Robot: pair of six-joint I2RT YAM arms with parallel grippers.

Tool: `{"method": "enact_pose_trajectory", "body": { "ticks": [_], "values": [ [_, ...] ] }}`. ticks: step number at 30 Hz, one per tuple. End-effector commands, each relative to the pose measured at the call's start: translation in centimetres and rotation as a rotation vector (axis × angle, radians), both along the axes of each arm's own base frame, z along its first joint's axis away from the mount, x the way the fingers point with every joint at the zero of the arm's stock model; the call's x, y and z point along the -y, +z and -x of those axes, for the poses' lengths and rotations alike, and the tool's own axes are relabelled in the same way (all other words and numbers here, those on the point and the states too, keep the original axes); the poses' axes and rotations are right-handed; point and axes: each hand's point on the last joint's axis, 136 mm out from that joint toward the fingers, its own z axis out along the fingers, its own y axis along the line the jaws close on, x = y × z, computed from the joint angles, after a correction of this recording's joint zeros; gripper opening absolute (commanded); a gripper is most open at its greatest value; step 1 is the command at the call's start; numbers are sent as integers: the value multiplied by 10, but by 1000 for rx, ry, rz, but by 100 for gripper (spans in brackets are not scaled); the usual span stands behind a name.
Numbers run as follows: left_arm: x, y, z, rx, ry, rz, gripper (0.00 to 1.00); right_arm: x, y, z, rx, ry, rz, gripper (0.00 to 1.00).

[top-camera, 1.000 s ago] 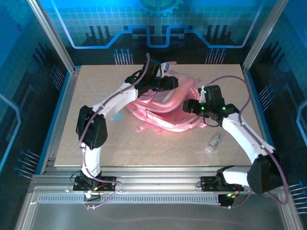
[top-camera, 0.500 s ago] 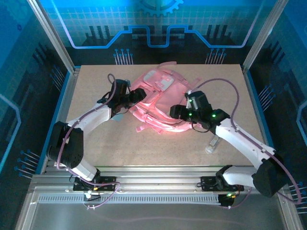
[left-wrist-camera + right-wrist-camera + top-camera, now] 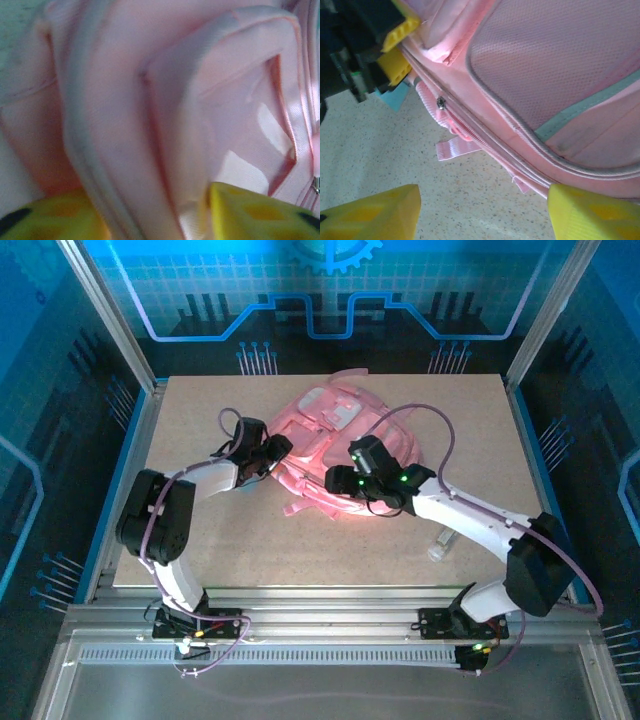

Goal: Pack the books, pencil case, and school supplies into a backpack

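Top external view: the pink backpack lay flat on the table, near the middle and a little toward the far side. Its long axis ran roughly from far to near. The end with the grey-white patches pointed at the far edge, and loose pink straps trailed toward the arms.

The left gripper met the bag at its left edge. In the left wrist view a thick fold of pink fabric sat between the yellow fingers, touching both, and the pincer was still closing on the backpack.

The right gripper hung over the bag's near edge. In the right wrist view its yellow fingertips stood wide apart, released, over bare tabletop just beside a zipped seam, grasping nothing. That view also showed a metal zip pull, a mesh panel and a short strap end lying on the table. A small light-blue flat piece lay just beside the left gripper and the bag's edge.

The small clear-whitish oblong item lay to the right on the table, apart from the bag. Its long axis ran roughly far to near, and the right arm partly crossed it.
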Motion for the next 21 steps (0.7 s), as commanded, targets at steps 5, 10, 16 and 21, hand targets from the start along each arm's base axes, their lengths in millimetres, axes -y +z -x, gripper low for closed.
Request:
{"method": "enact_pose_trajectory", "body": {
  "ticks": [5, 10, 16, 21],
  "values": [
    [12, 25, -15, 114, 38, 97, 0, -53, 1, 6, -12, 67, -60, 51],
    [24, 54, 5, 175, 35, 107, 0, -69, -13, -1, -42, 75, -35, 37],
    [28, 75, 20, 216, 47, 123, 0, -63, -38, -21, -48, -51, 25, 38],
    [36, 88, 29, 236, 31, 168, 0, -62, -46, -40, -17, -119, 87, 38]
  ]
}}
